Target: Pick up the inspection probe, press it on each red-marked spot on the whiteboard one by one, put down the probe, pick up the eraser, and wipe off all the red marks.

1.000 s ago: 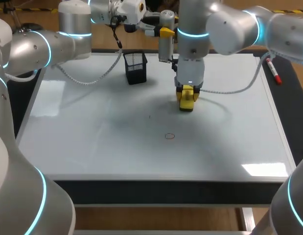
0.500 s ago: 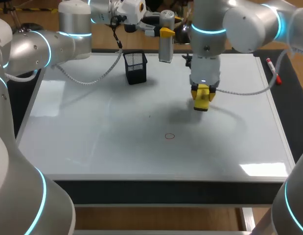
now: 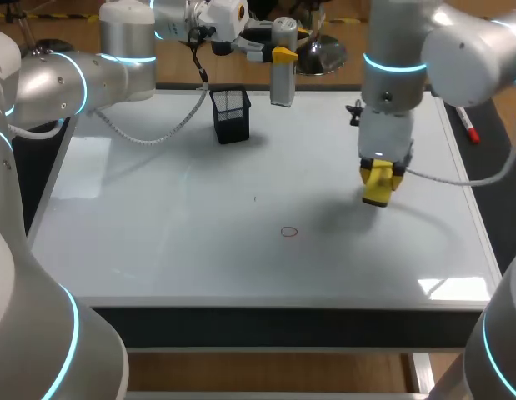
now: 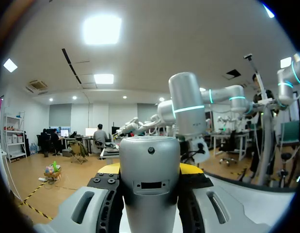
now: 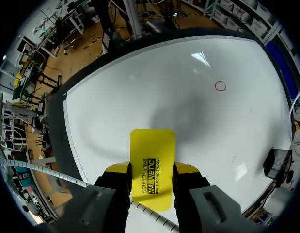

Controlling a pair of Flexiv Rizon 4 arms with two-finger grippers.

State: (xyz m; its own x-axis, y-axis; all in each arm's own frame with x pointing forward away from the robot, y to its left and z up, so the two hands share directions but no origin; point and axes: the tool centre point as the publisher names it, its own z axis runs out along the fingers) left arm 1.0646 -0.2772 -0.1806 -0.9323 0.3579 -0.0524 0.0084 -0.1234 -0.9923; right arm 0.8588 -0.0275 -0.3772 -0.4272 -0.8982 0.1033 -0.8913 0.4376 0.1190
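Observation:
A silver cylindrical probe [image 3: 282, 83] hangs upright over the whiteboard's far edge, with my left gripper [image 3: 283, 56] shut on its upper part. In the left wrist view the probe [image 4: 150, 184] fills the space between the fingers. My right gripper [image 3: 379, 177] is shut on a yellow eraser [image 3: 377, 192] and hovers over the right part of the whiteboard [image 3: 157, 242]. In the right wrist view the eraser [image 5: 152, 165] sticks out ahead of the gripper [image 5: 151, 171]. One small red circle [image 3: 289, 232] is drawn near the board's middle front, left of the eraser; the right wrist view shows the circle [image 5: 220, 86] well ahead of the eraser.
A black mesh holder [image 3: 231, 114] stands at the back of the board, left of the probe, and shows as the holder [image 5: 277, 162] in the right wrist view. A red marker [image 3: 466, 119] lies off the board's right edge. A cable loops from the right wrist over the board.
My right arm has carried the eraser to the right and a little toward the front, away from the board's middle. The left arm and the probe have kept still.

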